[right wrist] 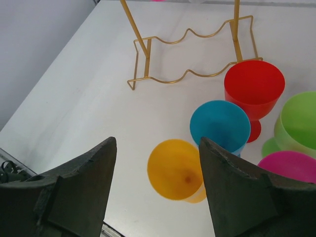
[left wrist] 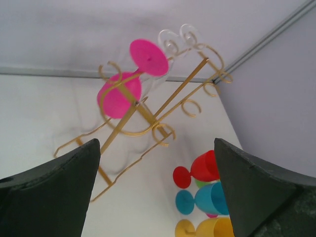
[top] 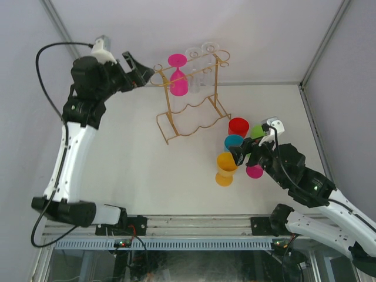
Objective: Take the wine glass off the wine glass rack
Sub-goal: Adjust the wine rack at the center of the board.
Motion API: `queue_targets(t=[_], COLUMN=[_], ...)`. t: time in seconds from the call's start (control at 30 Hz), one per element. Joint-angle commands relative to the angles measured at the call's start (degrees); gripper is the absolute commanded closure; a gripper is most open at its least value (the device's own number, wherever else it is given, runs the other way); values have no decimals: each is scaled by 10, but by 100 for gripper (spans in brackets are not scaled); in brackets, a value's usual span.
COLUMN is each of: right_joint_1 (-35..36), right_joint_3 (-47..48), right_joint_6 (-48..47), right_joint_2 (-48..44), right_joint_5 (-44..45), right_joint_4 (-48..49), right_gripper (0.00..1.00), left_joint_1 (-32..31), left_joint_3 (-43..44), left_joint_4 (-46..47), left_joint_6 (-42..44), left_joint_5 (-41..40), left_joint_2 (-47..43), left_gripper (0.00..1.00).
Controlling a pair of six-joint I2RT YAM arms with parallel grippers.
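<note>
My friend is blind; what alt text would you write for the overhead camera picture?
A gold wire wine glass rack stands far back on a white table, a pink wine glass and two clear glasses hanging upside down from its rails. The left gripper is open, raised beside the rack; the right gripper, open, hovers by five coloured goblets.
</note>
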Motion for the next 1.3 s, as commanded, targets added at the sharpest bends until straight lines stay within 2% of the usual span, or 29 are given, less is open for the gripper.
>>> queue_targets(t=[0.0, 0.23, 0.3, 0.53, 0.77, 1.03, 1.1, 1.27], right_joint_1=[-9, -16, -17, -18, -19, -20, -20, -20], right_joint_3=[4, -2, -3, -2, -3, -3, -3, -2], right_joint_6=[26, 42, 43, 52, 56, 65, 66, 69], right_joint_2=[-11, -19, -18, -19, -12, -7, -7, -7], right_joint_5=[-19, -27, -31, -39, -53, -64, -65, -63], right_joint_4=[-14, -31, -34, -50, -46, -47, -48, -51], right_gripper=[32, 32, 32, 32, 31, 31, 31, 31], left_joint_1=[8, 11, 15, 20, 21, 22, 22, 22], left_joint_3=[138, 416, 449, 419, 434, 451, 449, 411], left_joint_4=[8, -88, -85, -10, 10, 49, 42, 39], left_joint_6=[-3, 40, 26, 2, 32, 21, 19, 23], left_joint_5=[87, 100, 119, 146, 133, 153, 141, 130], left_joint_2=[94, 292, 333, 370, 408, 446, 450, 431], left_gripper=[0, 1, 2, 6, 7, 15, 18, 18])
